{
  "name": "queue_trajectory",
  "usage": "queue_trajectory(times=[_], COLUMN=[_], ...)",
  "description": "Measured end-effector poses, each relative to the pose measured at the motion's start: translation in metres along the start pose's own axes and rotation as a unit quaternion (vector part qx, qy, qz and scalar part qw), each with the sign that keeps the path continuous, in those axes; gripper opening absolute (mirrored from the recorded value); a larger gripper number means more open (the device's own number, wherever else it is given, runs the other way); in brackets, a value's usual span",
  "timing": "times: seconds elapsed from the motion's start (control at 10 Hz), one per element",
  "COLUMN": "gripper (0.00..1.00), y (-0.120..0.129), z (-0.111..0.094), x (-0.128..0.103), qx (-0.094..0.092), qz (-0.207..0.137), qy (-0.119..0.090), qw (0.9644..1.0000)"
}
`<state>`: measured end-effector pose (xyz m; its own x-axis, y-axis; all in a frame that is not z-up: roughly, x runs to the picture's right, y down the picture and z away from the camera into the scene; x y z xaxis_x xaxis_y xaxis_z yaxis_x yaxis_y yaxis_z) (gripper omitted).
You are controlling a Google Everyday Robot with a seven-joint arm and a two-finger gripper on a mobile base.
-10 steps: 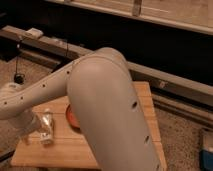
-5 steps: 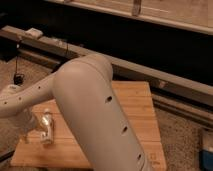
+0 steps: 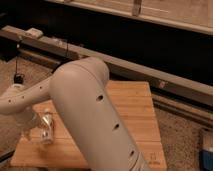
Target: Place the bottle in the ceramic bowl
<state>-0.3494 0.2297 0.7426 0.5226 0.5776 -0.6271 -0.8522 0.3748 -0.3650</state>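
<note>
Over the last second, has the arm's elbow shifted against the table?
Yes: the elbow swung left over the table; the gripper is by the bottle, lower left.

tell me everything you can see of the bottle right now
The bottle is small and clear-whitish. It looks like plastic, with glints of light on its body. It is on its side, low over the near left part of the wooden table; whether it rests on the wood cannot be told. The gripper is close against it, toward the picture's left edge, at the end of the pale arm that fills the foreground. Its cap and label cannot be made out.
</note>
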Motion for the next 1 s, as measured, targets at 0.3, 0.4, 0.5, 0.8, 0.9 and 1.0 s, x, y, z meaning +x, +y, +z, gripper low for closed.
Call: queue_trajectory(times=[0.3, 0.4, 0.5, 0.8, 0.9, 1.0], gripper=[0.65, 0.65, 0.65, 0.65, 0.65, 0.65], y=[-0.009, -0.013, -0.017, -0.020, -0.023, -0.023], z=[0.004, 0.005, 0.007, 0.018, 0.023, 0.030], x=[-0.012, -0.015, -0.018, -0.026, -0.027, -0.029], qx=[-0.002, -0.002, -0.002, 0.002, 0.005, 0.011], qz=[0.012, 0.016, 0.020, 0.024, 0.025, 0.023], qy=[-0.002, -0.002, -0.002, 0.003, 0.006, 0.009], qw=[0.9999, 0.9999, 0.9998, 0.9997, 0.9997, 0.9996])
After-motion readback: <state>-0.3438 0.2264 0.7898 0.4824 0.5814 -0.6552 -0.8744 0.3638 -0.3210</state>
